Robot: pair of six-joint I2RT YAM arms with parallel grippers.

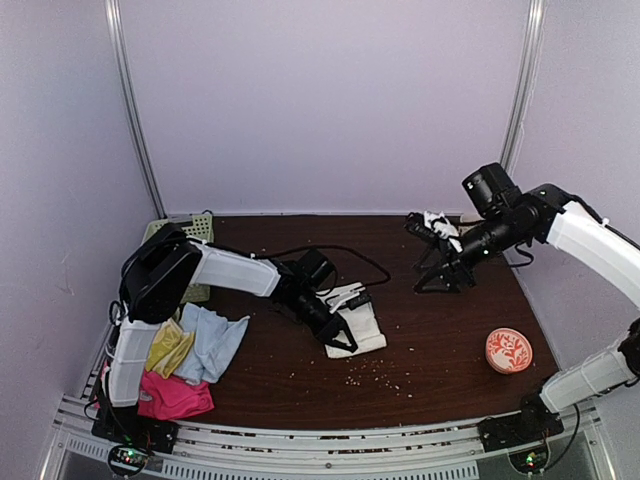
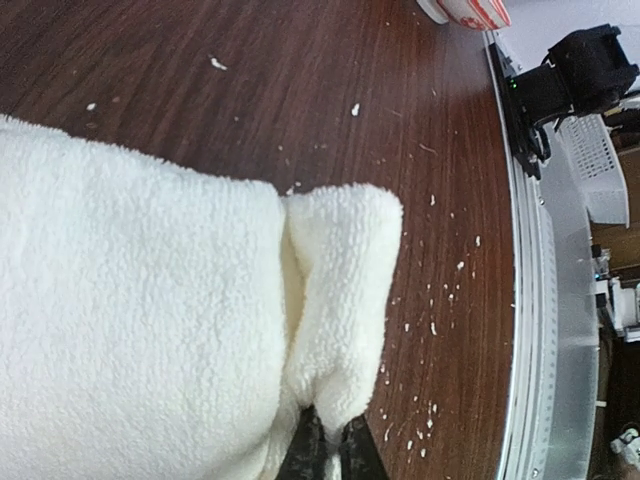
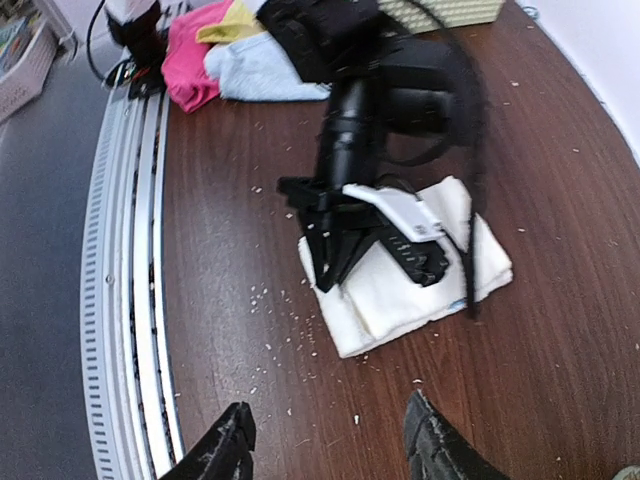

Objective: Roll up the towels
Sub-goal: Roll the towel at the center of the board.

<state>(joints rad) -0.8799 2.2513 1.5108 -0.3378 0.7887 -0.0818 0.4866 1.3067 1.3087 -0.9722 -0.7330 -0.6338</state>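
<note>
- No word, brand, number or sign is showing legibly in any of the three views.
- The round orange-red disc lying on the dark brown wooden bench is carrying white markings, but they are coming across as a swirling pattern only, too small to read as letters.
- The white plastic cover on the black left arm is showing no print that can be read.

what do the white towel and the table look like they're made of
White towel: looks like soft fleece or terry cloth, matte, with a nubby pile all over in the left wrist view. Table: dark brown wood or a wood-look laminate, faintly glossy, with streaky grain; the pictures can't settle which.
</note>
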